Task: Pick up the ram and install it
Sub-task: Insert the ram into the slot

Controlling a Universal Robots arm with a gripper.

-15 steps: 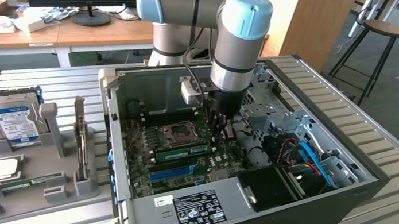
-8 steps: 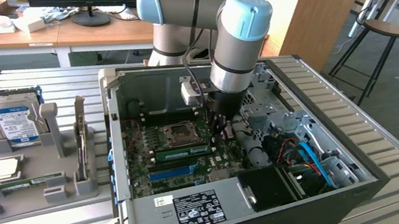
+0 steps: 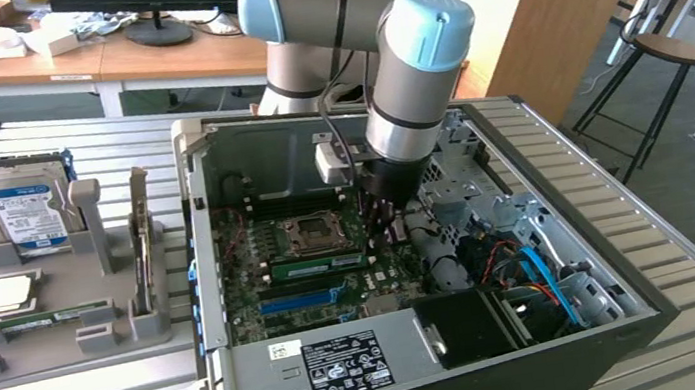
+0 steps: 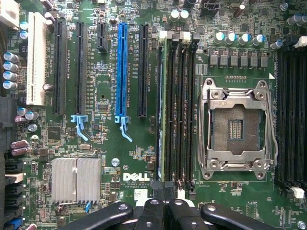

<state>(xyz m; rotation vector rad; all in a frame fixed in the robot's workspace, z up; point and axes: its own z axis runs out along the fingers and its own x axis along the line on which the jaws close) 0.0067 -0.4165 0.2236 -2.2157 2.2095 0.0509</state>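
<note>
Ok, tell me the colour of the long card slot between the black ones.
The slot is blue, clearest in the wrist view.

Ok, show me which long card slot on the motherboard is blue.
The single blue slot, flanked by black slots on both sides. Every other long slot is black, except one white slot.

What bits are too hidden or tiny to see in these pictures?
- Exterior view: whether the gripper touches the ram in the slot; too small to tell.
- Wrist view: most of the gripper, cut off by the picture's edge.
- Exterior view: words on the hard drive label, too small.
</note>
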